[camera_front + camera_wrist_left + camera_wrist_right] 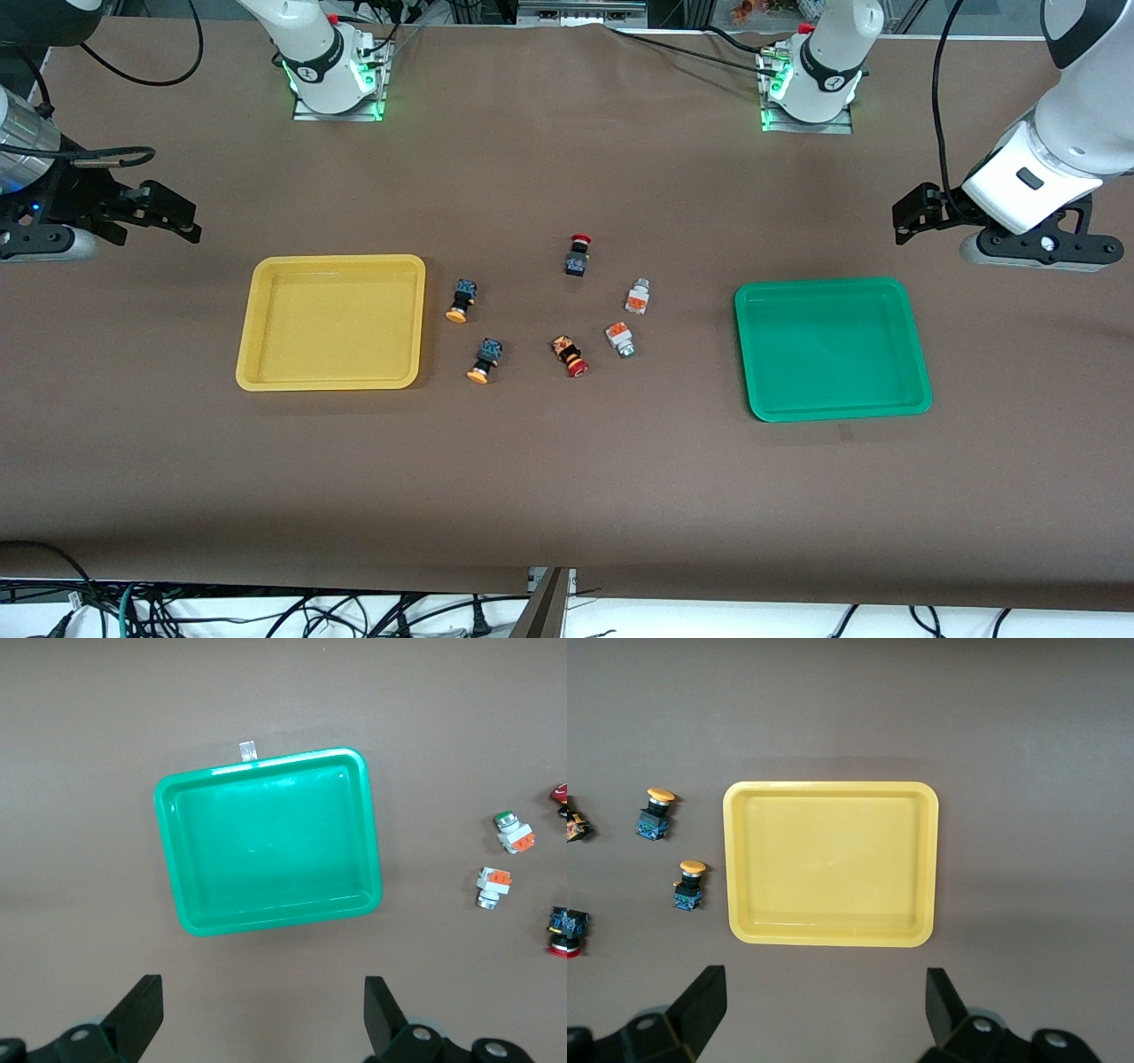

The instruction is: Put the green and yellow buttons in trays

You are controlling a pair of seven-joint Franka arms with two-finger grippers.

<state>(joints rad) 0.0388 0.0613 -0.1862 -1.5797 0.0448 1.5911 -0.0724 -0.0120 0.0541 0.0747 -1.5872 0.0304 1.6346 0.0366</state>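
Observation:
The yellow tray (332,328) and green tray (833,350) lie empty, one toward each end of the table. Between them lie two yellow-capped buttons (462,300) (484,360) by the yellow tray, and two white-bodied green buttons (638,296) (621,339) nearer the green tray. My left gripper (912,217) is open and empty over bare table beside the green tray (266,842). My right gripper (182,221) is open and empty over bare table beside the yellow tray (833,864). The left wrist view shows the white buttons (514,831) (493,887), the right wrist view the yellow-capped ones (656,811) (688,883).
Two red-capped buttons (578,253) (570,354) lie among the others in the middle. The brown table cover (567,478) runs to the front edge, with cables below it. The arm bases (332,66) (811,80) stand along the back.

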